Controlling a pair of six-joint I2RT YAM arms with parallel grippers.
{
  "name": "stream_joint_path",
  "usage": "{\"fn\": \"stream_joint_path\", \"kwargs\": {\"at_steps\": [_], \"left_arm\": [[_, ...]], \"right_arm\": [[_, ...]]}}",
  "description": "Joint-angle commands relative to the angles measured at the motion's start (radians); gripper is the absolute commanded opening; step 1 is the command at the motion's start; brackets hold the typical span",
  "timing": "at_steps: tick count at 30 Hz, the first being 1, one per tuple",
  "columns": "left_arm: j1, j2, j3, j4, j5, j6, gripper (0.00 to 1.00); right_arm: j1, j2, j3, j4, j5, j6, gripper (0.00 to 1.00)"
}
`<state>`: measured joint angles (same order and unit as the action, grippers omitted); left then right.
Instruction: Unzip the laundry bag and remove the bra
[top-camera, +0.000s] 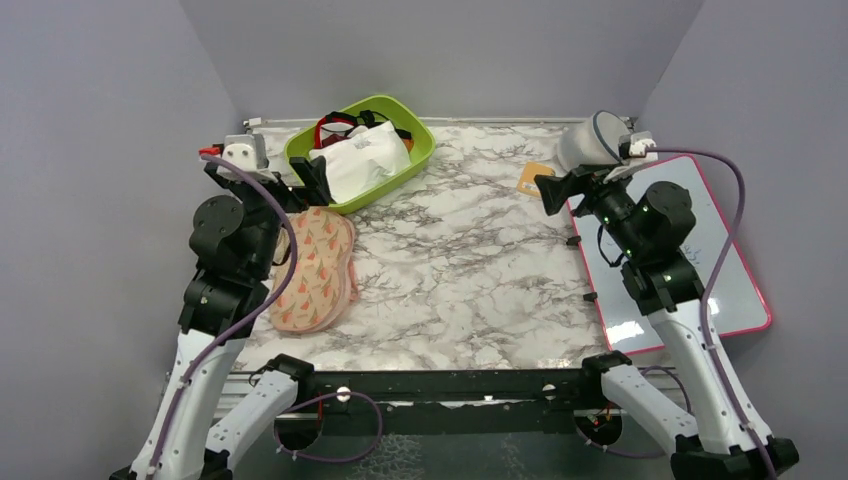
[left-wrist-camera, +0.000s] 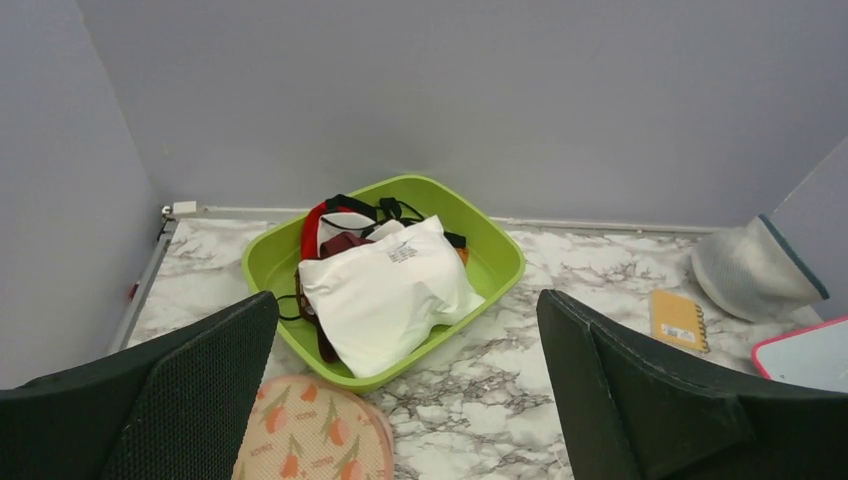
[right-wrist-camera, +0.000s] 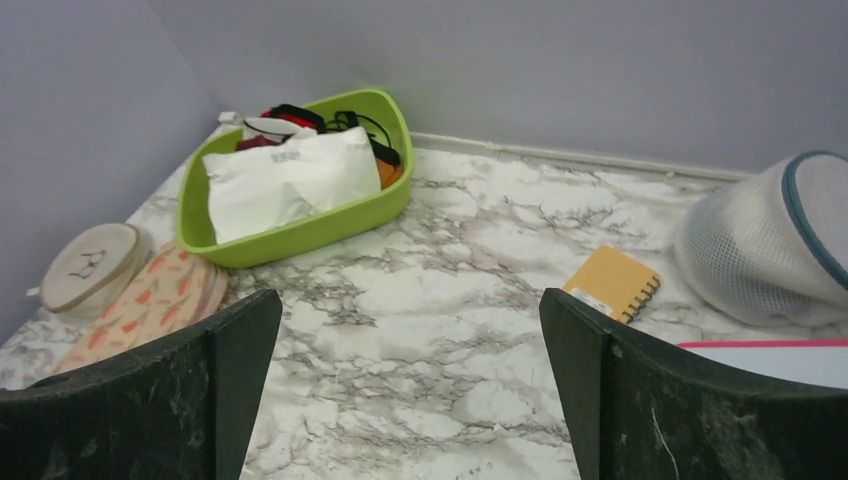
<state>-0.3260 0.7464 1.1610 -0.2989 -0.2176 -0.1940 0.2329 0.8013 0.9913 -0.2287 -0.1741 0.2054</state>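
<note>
The laundry bag (top-camera: 588, 142) is a white mesh dome with a grey-blue zip band. It lies tilted on its side at the back right corner of the marble table. It also shows in the left wrist view (left-wrist-camera: 752, 270) and in the right wrist view (right-wrist-camera: 765, 245). What is inside it does not show, so the bra is hidden. My right gripper (top-camera: 553, 192) is open and empty, raised just in front and left of the bag, apart from it. My left gripper (top-camera: 312, 182) is open and empty, raised at the near left edge of the green tray.
A green tray (top-camera: 424, 152) at the back left holds a white rectangular pouch (top-camera: 362, 160) and red and black straps. A peach tulip-print pouch (top-camera: 318, 265) lies near the left arm, a beige disc (right-wrist-camera: 88, 268) beside it. An orange notebook (top-camera: 534, 178) and a pink-edged whiteboard (top-camera: 720, 275) lie on the right.
</note>
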Motion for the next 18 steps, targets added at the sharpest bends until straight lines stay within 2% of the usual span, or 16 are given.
{"fn": "stream_joint_path", "kwargs": {"at_steps": [1, 13, 18], "left_arm": [[0.021, 0.04, -0.083, 0.145, 0.01, -0.014, 0.99], [0.049, 0.22, -0.281, 0.413, 0.105, -0.042, 0.99], [0.054, 0.279, -0.322, 0.499, 0.156, -0.052, 0.99]], "right_arm": [[-0.026, 0.067, -0.06, 0.117, 0.081, 0.023, 1.0], [-0.095, 0.398, -0.118, 0.305, 0.291, 0.052, 1.0], [-0.112, 0.584, -0.025, 0.296, 0.381, 0.083, 1.0]]}}
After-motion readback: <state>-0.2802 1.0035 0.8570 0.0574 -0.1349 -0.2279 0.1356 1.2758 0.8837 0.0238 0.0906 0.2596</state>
